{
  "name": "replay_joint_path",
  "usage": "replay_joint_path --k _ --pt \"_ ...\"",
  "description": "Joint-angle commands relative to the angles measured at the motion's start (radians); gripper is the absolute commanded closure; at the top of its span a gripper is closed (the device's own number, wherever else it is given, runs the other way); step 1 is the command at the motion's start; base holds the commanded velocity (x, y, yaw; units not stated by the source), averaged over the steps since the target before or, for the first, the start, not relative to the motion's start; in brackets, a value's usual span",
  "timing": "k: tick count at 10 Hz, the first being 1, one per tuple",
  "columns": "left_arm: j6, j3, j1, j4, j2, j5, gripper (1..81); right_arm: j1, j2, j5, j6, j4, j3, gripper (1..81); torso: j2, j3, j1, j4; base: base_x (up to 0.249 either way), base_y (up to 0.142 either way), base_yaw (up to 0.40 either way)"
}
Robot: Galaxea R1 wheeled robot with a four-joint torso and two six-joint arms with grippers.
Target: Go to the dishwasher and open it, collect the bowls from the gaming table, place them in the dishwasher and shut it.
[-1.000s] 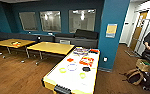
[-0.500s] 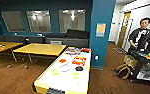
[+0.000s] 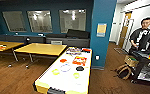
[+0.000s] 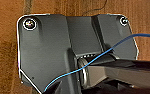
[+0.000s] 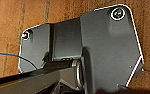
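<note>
Gaming table [image 3: 66,82] seen lower centre, long axis running away up-frame; bowls [image 3: 66,67] scattered on top; pincer state cannot be told.

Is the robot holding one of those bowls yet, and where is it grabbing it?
Cannot be told for sure: its fingers are not visible. The bowls lie on the gaming table ahead.

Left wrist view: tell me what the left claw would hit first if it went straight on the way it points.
Most likely the brown wooden floor: it lies behind the robot's dark plate with nothing else in that line. Depth is unclear, so this is a guess.
</note>
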Motion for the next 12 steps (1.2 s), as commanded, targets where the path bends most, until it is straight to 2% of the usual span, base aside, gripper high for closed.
replay_joint_path --k 1,8,12 --pt "0.003 0.004 -0.044 -0.008 0.004 0.058 1.0 0.045 0.002 -0.045 -0.003 -0.006 0.004 1.0 0.000 0.000 0.001 0.000 0.000 0.000 0.000" --pt "0.003 0.005 -0.042 -0.009 0.003 0.058 1.0 0.042 0.002 -0.045 -0.003 -0.006 0.004 1.0 0.000 0.000 0.001 0.000 0.000 0.000 0.000" --pt "0.003 0.004 -0.042 -0.009 0.001 0.058 1.0 0.047 0.003 -0.045 -0.003 -0.006 0.005 1.0 0.000 0.000 0.001 0.000 0.000 0.071 0.000"
